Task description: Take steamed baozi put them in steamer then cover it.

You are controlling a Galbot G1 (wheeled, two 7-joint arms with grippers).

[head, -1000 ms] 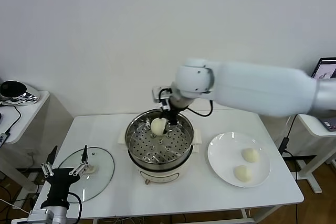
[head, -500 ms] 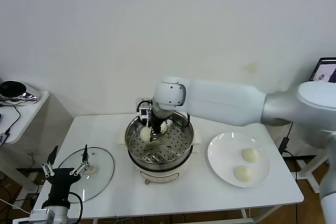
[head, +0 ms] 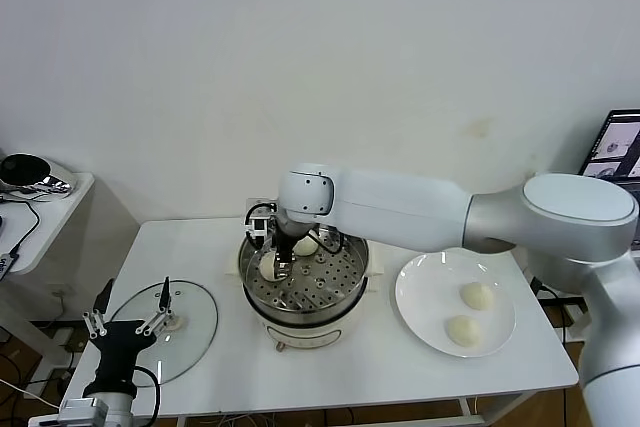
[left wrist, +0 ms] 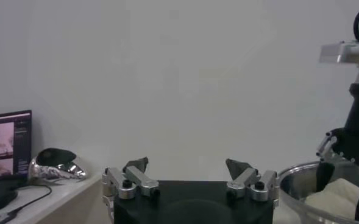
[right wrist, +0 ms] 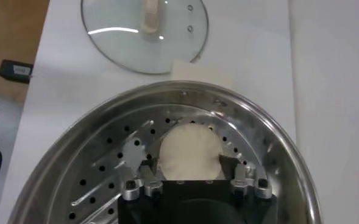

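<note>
The steamer (head: 305,292) stands mid-table, and my right gripper (head: 274,261) reaches down into its left side. In the right wrist view the right gripper (right wrist: 189,163) is open, with one steamed baozi (right wrist: 188,152) lying on the perforated tray (right wrist: 100,176) between its fingers (right wrist: 228,165). From the head, that baozi (head: 266,268) shows beside the fingers, and a second one (head: 306,245) rests farther back in the pot. Two more baozi (head: 478,295) (head: 461,330) lie on the white plate (head: 425,292). The glass cover (head: 185,319) lies flat at the table's left. My left gripper (head: 128,319) hovers open over it.
The cover (right wrist: 145,30) also shows beyond the steamer's rim (right wrist: 252,109) in the right wrist view. A small side table with a dark device (head: 30,175) stands far left. A laptop screen (head: 612,147) sits at the far right edge.
My right gripper carried a baozi leftward and down inside the steamer, then opened; the bun now rests on the tray. The left arm has not moved.
</note>
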